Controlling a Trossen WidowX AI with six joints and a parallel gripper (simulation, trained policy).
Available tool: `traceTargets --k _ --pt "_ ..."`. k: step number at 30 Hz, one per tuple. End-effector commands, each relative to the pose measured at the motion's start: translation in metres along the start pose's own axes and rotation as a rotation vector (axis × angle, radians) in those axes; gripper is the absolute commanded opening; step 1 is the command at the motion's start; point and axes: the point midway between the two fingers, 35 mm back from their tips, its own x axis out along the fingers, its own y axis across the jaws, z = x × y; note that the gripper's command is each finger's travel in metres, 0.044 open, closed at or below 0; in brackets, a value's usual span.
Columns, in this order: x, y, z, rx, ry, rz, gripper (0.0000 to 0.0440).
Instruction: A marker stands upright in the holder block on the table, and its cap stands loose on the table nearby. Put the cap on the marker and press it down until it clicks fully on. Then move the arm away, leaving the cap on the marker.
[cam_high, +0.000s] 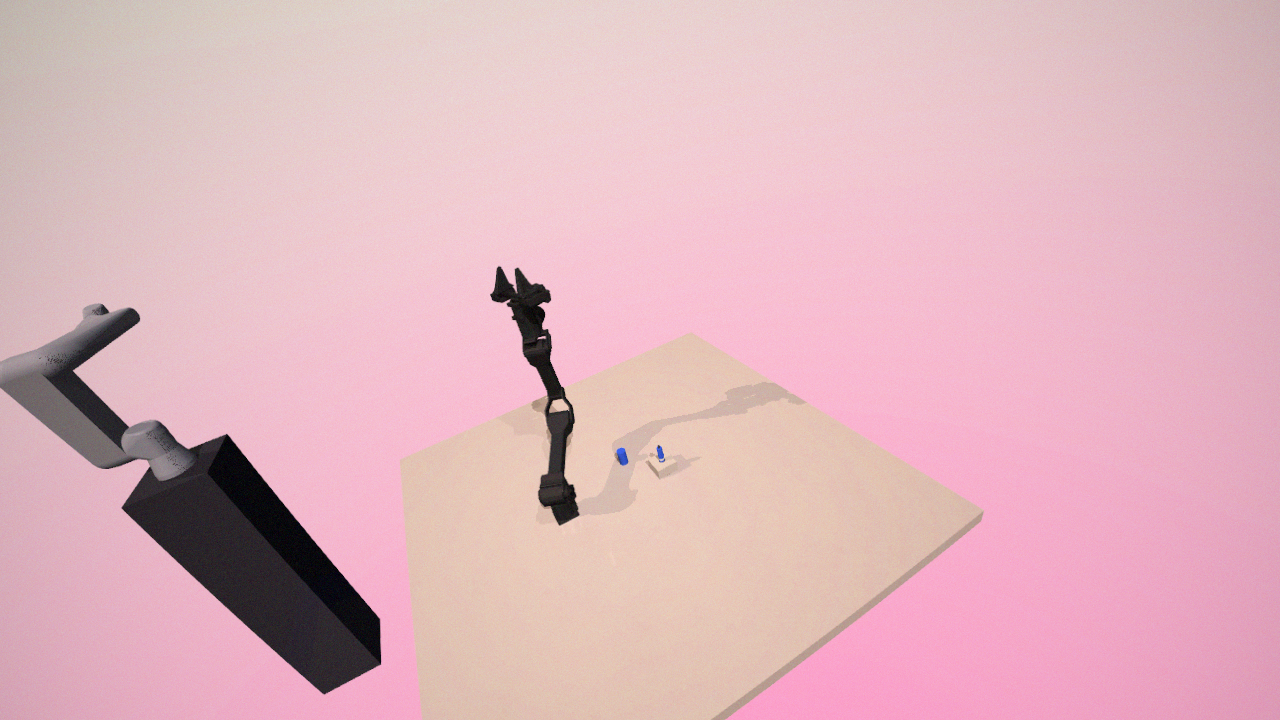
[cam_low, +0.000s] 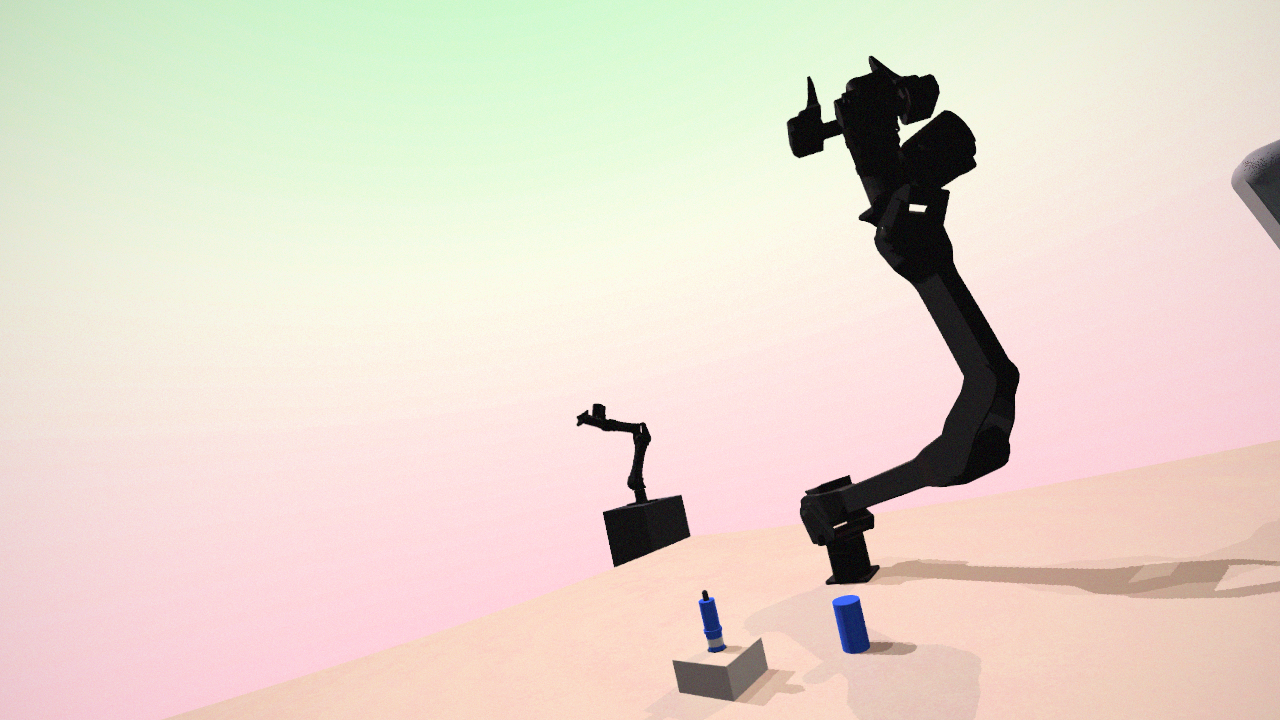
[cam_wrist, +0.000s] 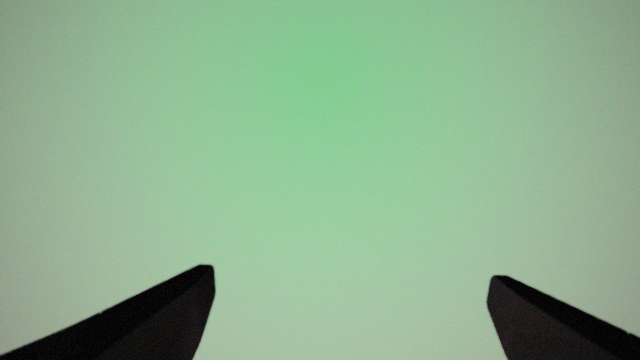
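The blue marker (cam_high: 660, 454) (cam_low: 708, 616) stands upright in the holder block (cam_high: 663, 470) (cam_low: 702, 679), its dark tip uncovered at the top in the exterior view. The blue cap (cam_high: 622, 456) (cam_low: 851, 625) stands upright on the table, apart from the block, on the side toward the arm's base in the top view. My gripper (cam_high: 508, 269) (cam_low: 841, 71) (cam_wrist: 350, 284) is open and empty, raised high above the table and pointing upward, far from the cap and marker. The wrist view shows only the two spread fingertips against a plain background.
The tan table (cam_high: 716, 573) (cam_low: 537, 662) carries the arm's base beside the cap and block. A dark box with a grey jointed shape (cam_high: 250, 564) stands off the table in the top view. A second, smaller-looking dark arm on a box (cam_low: 646, 530) shows in the exterior view.
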Motion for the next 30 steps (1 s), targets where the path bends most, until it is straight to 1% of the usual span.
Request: traceTargets --k 1,6,7,8,30 --pt "0.001 0.001 -0.002 0.002 0.004 0.008 0.0376" --pt "0.002 0.007 -0.013 0.022 0.027 0.048 0.0255" --pt "0.002 0.008 -0.016 0.025 0.032 0.057 0.0238" --pt "0.003 0.009 -0.018 0.028 0.036 0.066 0.0235" --pt "0.000 0.042 -0.059 0.085 0.117 0.282 0.0304"
